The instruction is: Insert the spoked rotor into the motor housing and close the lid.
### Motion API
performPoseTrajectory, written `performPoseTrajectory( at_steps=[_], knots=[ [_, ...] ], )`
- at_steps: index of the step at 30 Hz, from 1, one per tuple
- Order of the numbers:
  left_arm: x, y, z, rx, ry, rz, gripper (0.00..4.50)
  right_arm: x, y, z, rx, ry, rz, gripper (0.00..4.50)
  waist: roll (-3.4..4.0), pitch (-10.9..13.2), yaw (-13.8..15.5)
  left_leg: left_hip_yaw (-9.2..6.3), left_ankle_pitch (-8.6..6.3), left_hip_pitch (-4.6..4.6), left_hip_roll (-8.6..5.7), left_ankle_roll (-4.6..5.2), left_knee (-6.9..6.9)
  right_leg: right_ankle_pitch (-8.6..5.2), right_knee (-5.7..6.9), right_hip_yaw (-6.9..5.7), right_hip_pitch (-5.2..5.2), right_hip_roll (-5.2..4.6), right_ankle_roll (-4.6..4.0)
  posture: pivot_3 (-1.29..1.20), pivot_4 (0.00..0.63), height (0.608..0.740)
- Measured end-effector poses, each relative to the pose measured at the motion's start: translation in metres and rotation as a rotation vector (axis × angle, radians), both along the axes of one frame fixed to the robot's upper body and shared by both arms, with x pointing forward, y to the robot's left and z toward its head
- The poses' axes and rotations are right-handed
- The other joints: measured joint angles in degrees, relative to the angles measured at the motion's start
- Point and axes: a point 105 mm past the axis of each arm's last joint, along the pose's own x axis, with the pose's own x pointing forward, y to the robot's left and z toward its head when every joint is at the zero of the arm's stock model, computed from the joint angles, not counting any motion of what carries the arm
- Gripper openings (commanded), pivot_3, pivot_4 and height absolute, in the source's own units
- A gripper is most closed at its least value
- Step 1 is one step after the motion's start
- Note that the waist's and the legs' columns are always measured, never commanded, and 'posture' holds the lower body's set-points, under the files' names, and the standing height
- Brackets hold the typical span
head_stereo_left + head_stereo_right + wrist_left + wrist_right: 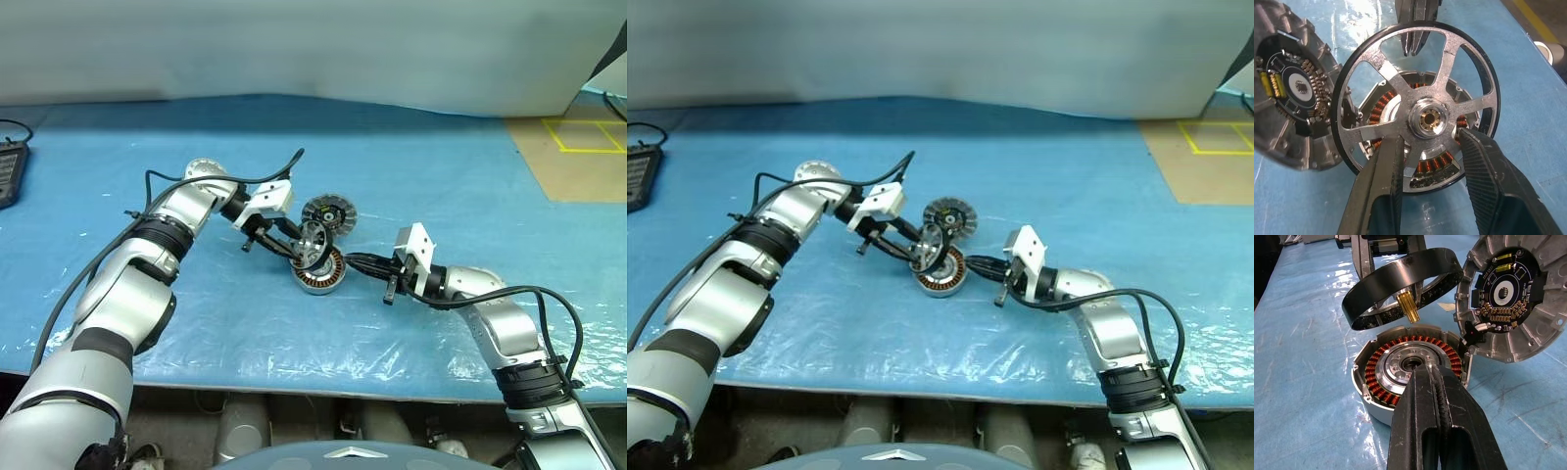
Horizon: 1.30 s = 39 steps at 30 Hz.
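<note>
My left gripper (306,249) is shut on the spoked rotor (313,242), a black-rimmed wheel with silver spokes. It holds the rotor tilted just above the motor housing (321,276). In the left wrist view the fingers (1383,186) clamp the rotor (1429,120) beside its hub, and copper windings of the housing (1382,105) show through the spokes. The lid (328,211) stands tilted against the housing's far side, its circuit face (1508,293) open to view. My right gripper (1425,374) is shut, its tips at the housing's right rim, beside the rotor (1400,279).
The work surface is a blue table (441,176) covered in clear plastic film. A black device (8,171) lies at the far left edge. Brown floor with yellow tape marks (588,135) lies past the table's right end. A grey wall runs behind.
</note>
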Motion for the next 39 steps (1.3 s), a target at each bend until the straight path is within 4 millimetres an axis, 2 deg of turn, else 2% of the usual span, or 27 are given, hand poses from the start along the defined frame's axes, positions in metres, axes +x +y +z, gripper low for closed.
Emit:
performPoseTrajectory(
  at_steps=[19, 28, 34, 39],
  knots=[
    [-0.001, -0.003, -0.012, 0.046, -0.019, -0.037, 1.39, 0.001, -0.003, -0.004, -0.01, -0.01, -0.036, 0.0, -0.04, 0.02, -0.01, -0.01, 0.0, -0.01, -0.03, 0.0, 0.0, 0.02, -0.02, 0.0, 0.0, 0.02, 0.04, 0.0, 0.15, 0.74],
    [0.0, -0.005, -0.013, 0.055, -0.029, -0.049, 4.29, 0.001, -0.003, -0.003, -0.013, -0.018, -0.041, 0.0, -0.09, 0.05, 0.03, -0.02, 0.0, -0.02, -0.06, 0.0, 0.0, 0.03, -0.02, 0.0, 0.0, 0.01, 0.05, 0.0, 0.15, 0.74],
    [0.002, -0.007, -0.008, 0.045, -0.047, -0.051, 4.29, 0.002, -0.004, -0.003, -0.013, -0.021, -0.046, 0.0, -0.18, 0.11, -0.04, -0.02, 0.0, -0.01, -0.06, 0.0, 0.0, 0.03, -0.02, 0.0, 0.0, 0.02, 0.06, 0.0, 0.15, 0.74],
    [0.004, 0.0, 0.0, 0.02, -0.045, -0.019, 4.29, 0.004, -0.004, -0.002, -0.014, -0.03, -0.065, 0.0, -0.23, 0.13, -0.05, -0.02, 0.0, 0.0, -0.05, -0.01, 0.0, 0.03, -0.02, 0.0, 0.0, 0.02, 0.06, 0.0, 0.15, 0.74]
  ],
)
